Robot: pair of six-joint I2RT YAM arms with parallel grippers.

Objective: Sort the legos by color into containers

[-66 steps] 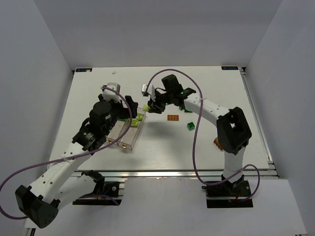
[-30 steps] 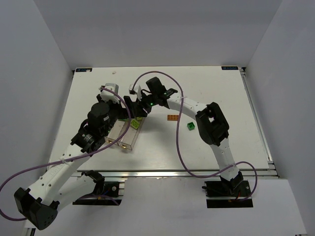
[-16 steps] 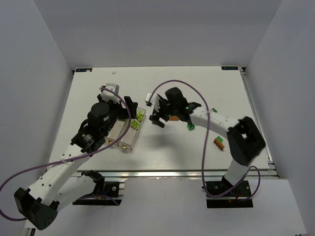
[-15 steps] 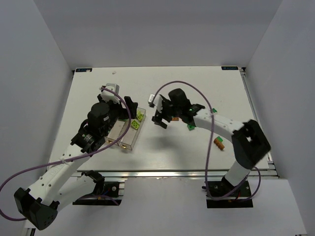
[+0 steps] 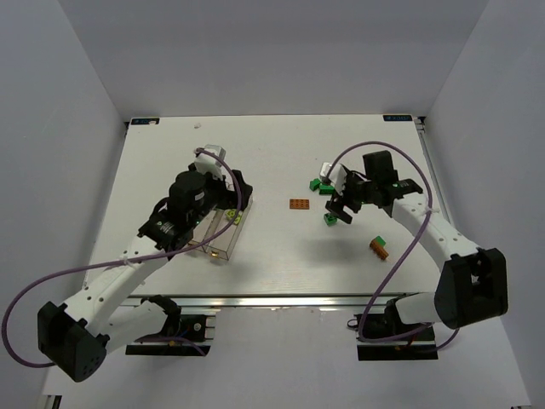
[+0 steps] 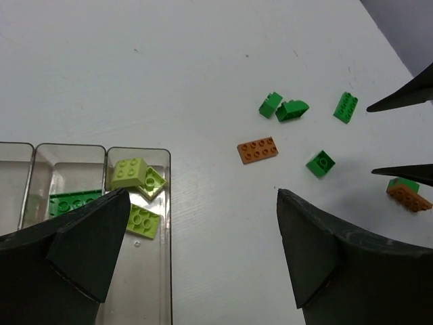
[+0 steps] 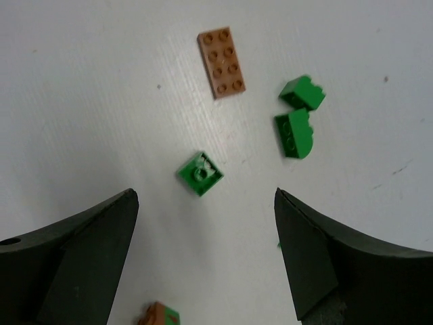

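Both grippers open and empty over a partly sorted table (image 5: 281,256).
The left gripper (image 6: 203,264) hangs with fingers spread above the containers (image 6: 170,203) in the table's left half. The bin nearest the centre holds three lime bricks (image 6: 130,172), and the next bin holds a green piece (image 6: 73,202). Toward the right edge, the right gripper (image 7: 203,250), fingers wide apart, hovers over a small green brick (image 7: 200,173). An orange plate (image 7: 221,53) and two rounded green bricks (image 7: 295,132) lie loose nearby.
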